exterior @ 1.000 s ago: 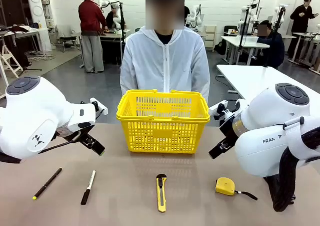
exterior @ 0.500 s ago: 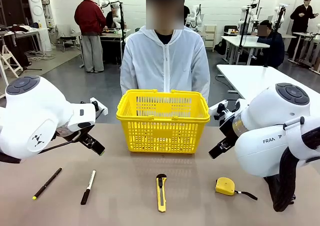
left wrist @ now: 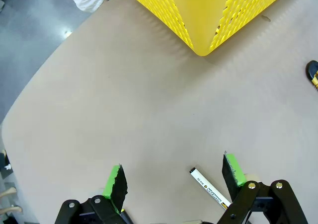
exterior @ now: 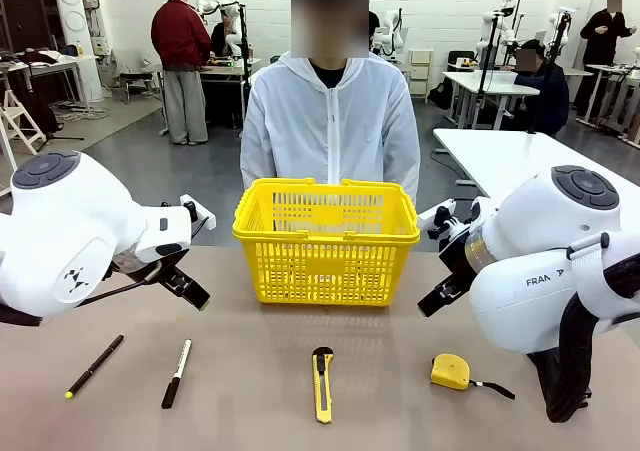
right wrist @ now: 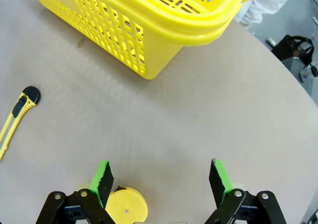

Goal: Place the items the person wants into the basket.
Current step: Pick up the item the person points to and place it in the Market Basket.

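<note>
Basket [exterior: 326,238]: nothing visible inside. Marker [exterior: 177,373], utility knife [exterior: 322,384]: lying on table [exterior: 250,316], untouched. Left gripper [left wrist: 174,167], right gripper [right wrist: 159,165]: spread wide, empty. Status: both items left to place.

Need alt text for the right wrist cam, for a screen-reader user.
The right gripper hangs open above the tan table, with a yellow tape measure beside one finger at the bottom edge. A yellow lattice basket spans the top of the picture, and a yellow-and-black utility knife lies at the left edge.
</note>
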